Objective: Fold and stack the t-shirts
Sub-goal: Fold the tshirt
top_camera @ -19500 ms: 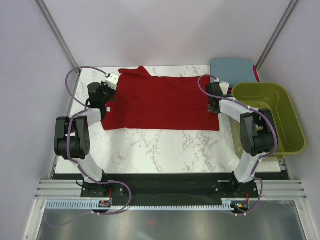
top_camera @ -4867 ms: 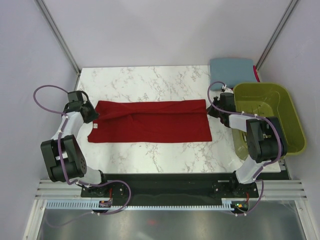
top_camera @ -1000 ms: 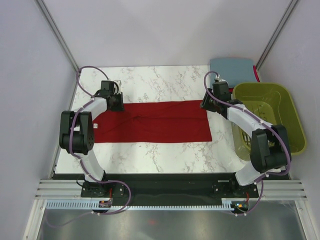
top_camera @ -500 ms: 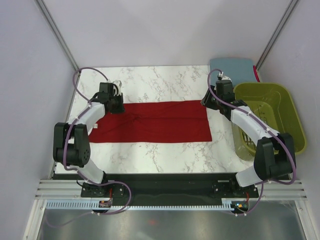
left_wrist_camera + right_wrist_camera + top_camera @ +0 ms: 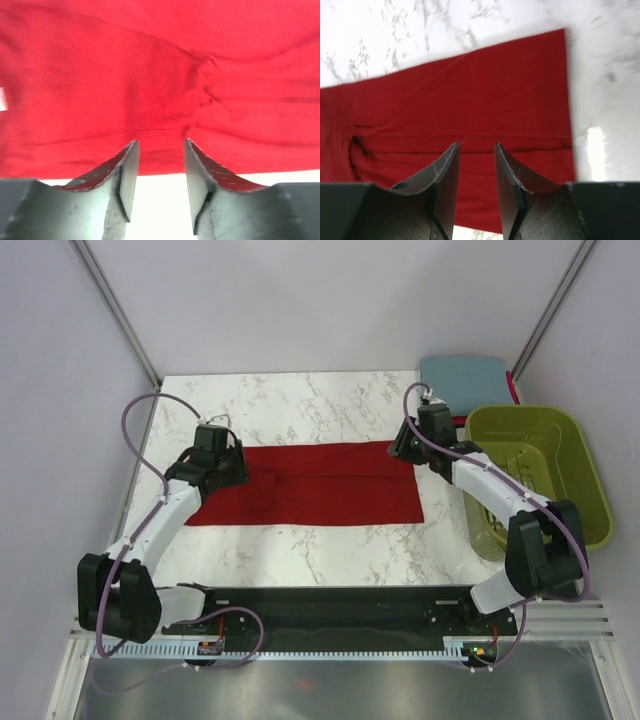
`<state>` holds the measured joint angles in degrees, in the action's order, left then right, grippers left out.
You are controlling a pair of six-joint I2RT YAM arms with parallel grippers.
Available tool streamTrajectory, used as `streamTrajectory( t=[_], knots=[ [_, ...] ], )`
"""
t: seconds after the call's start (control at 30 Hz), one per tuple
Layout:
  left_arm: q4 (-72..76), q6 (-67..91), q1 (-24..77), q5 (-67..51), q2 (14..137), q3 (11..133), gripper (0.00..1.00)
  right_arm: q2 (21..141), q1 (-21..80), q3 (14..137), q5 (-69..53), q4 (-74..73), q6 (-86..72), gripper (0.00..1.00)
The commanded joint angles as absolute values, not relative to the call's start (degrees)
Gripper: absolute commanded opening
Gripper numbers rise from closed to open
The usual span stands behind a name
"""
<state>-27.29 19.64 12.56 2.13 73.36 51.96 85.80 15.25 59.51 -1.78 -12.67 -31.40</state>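
Your red shirt point(image 5: 310, 485) is lying as a long folded strip across the middle of the table point(image 5: 300, 405), running 9 to 3 o'clock. The blue-grey shirt point(image 5: 462, 372) sits at 1 o'clock. Your left hand point(image 5: 160, 150) and right hand point(image 5: 476, 150) are both open and empty, one over each end of the strip.
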Motion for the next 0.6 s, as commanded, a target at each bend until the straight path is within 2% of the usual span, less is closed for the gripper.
streamTrajectory(
  t=[0.0, 0.1, 0.27, 0.57],
  knots=[
    [-28.92, 19.51, 10.99, 13.6, 70.66, 54.67, 0.52, 88.93, 21.34, 62.4, -1.5, -11.08, -35.94, 0.42],
    [-29.79, 21.79, 4.15, 13.98, 71.71, 54.49, 0.51, 93.68, 29.16, 66.17, -0.36, -11.16, -40.85, 0.42],
    [-28.22, 24.26, -9.38, 3.97, 72.86, 51.77, 0.5, 103.33, 41.91, 74.25, 5.44, -11.6, -49.47, 0.42],
    [-25.49, 21.72, -15.2, -3.16, 78.04, 48.17, 0.41, 119.69, 53.17, 90.69, 7.21, -11.16, -50.36, 0.42]
  ],
)
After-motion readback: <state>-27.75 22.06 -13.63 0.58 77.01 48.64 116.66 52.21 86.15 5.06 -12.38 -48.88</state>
